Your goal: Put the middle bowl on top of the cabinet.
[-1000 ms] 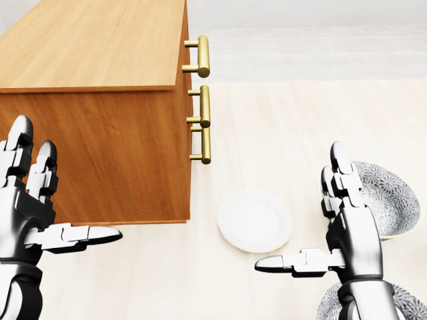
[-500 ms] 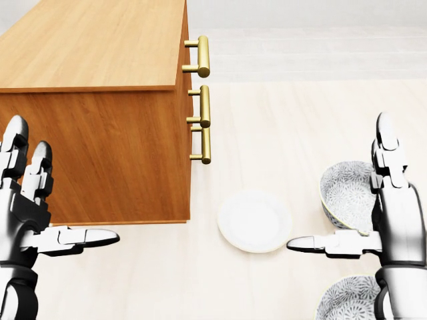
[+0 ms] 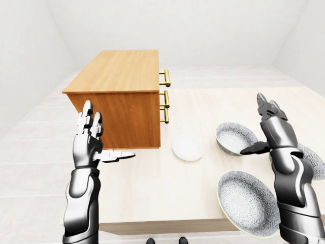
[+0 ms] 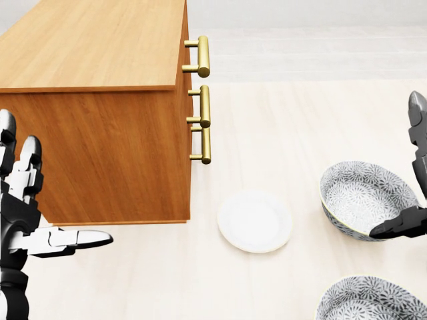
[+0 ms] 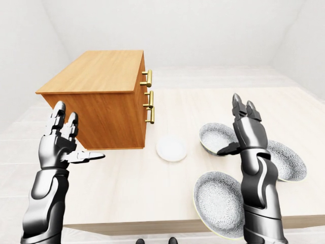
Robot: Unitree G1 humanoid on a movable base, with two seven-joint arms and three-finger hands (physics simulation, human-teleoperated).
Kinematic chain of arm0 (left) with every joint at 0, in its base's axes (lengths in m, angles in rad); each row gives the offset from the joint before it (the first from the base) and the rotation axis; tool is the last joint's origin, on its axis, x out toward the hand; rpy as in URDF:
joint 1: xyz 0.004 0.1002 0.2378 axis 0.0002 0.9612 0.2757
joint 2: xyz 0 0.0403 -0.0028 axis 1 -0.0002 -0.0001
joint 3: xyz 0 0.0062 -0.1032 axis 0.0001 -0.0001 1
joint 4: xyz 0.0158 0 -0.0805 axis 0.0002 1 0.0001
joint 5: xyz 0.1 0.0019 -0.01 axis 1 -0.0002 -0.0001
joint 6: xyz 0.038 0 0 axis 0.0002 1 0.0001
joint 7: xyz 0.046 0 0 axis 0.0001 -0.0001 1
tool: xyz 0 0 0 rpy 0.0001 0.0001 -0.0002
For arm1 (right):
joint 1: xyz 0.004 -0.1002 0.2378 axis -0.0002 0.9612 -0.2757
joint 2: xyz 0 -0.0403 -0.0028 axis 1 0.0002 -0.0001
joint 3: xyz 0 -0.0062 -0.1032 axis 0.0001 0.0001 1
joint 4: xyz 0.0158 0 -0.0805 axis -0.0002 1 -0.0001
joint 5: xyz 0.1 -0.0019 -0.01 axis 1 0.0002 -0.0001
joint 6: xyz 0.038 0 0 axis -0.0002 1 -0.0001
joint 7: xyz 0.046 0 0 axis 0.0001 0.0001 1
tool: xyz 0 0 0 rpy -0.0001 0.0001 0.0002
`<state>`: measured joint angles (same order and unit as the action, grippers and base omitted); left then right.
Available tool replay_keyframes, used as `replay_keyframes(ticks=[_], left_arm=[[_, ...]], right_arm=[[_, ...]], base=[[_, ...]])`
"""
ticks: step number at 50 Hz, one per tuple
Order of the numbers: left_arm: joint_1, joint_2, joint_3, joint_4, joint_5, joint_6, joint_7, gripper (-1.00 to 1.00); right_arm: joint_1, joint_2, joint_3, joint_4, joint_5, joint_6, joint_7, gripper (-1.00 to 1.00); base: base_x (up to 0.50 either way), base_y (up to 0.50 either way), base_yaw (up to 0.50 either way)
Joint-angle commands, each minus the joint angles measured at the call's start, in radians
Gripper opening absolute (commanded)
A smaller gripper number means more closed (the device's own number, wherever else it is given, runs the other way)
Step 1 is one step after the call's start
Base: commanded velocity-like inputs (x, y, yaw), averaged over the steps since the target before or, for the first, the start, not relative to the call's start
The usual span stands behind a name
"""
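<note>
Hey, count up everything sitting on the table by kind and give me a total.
Patterned bowls: 3 (one, one, one)
White plate: 1
Wooden cabinet: 1
Total: 5

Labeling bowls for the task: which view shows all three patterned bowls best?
The right-eye view: the near bowl, middle bowl and far-right bowl all show, though the right hand overlaps two. The left-eye view crops the far-right one more; the head view misses it entirely.
</note>
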<state>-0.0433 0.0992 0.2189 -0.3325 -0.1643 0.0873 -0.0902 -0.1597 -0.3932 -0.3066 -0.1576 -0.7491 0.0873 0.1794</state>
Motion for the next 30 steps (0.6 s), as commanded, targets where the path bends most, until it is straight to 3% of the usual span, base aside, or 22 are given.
replay_keyframes(ticks=[1,7,18,30], left_arm=[[0.009,0.0,0.013,-0.032,-0.012,0.0,-0.012,1.0],[-0.001,-0.001,0.014,-0.008,-0.01,0.0,-0.01,1.0],[-0.003,0.002,0.017,-0.009,-0.016,0.0,-0.007,1.0],[0.0,0.004,0.019,-0.023,-0.017,0.0,-0.005,1.0]], right_arm=[[-0.023,-0.085,-0.027,0.125,-0.257,0.0,0.112,1.0],[-0.005,-0.113,-0.03,0.171,-0.365,0.0,0.213,1.0],[0.056,-0.137,-0.089,0.214,-0.528,0.0,0.301,1.0],[0.088,-0.158,-0.208,0.237,-0.512,0.0,0.332,1.0]], base=[[0.0,0.0,0.0],[0.0,0.0,0.0],[0.0,0.0,0.0],[0.0,0.0,0.0]])
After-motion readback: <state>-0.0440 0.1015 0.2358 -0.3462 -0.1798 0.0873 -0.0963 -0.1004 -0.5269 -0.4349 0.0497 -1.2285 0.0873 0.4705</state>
